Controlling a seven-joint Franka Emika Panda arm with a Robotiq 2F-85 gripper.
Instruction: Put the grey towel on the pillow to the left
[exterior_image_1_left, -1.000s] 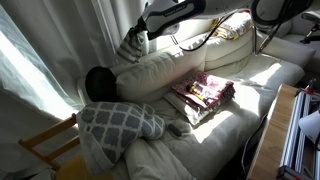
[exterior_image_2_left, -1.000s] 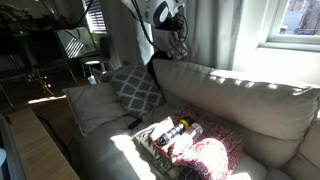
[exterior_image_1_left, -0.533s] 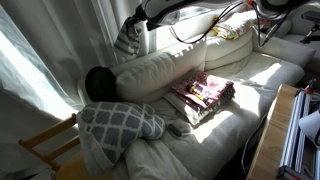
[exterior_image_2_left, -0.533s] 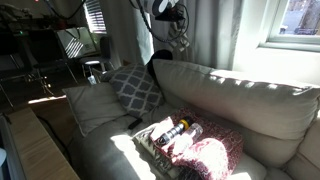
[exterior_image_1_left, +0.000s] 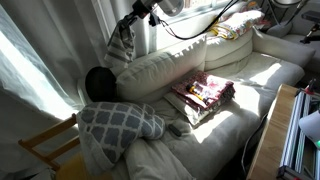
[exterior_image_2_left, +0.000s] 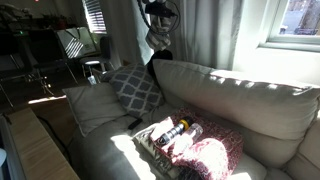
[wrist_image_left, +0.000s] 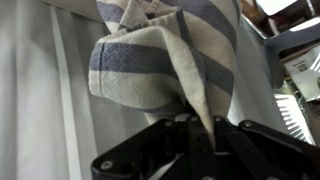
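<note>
1. We see the gripper (exterior_image_1_left: 141, 13) held high above the back of the sofa (exterior_image_1_left: 170, 68), close to the pale curtain (exterior_image_1_left: 40, 55).
2. Its fingers are pressed onto the grey towel (exterior_image_1_left: 122, 42), pinching it by a gathered fold.
3. In both exterior views the towel (exterior_image_2_left: 156, 38) hangs limp in the air under the gripper (exterior_image_2_left: 160, 10). We cannot tell whether its lower end brushes the sofa back.
4. In the wrist view the striped towel (wrist_image_left: 160, 55) fills the upper middle of the frame, and its bunched edge runs in between the dark fingers of the gripper (wrist_image_left: 200, 128).
5. The lattice pillow (exterior_image_1_left: 120, 122) lies at the end of the sofa, well below the towel and apart from it. It also shows in an exterior view (exterior_image_2_left: 135, 88).
6. A red-patterned fabric (exterior_image_1_left: 205, 93) rests on the seat, further along from the pillow.
</note>
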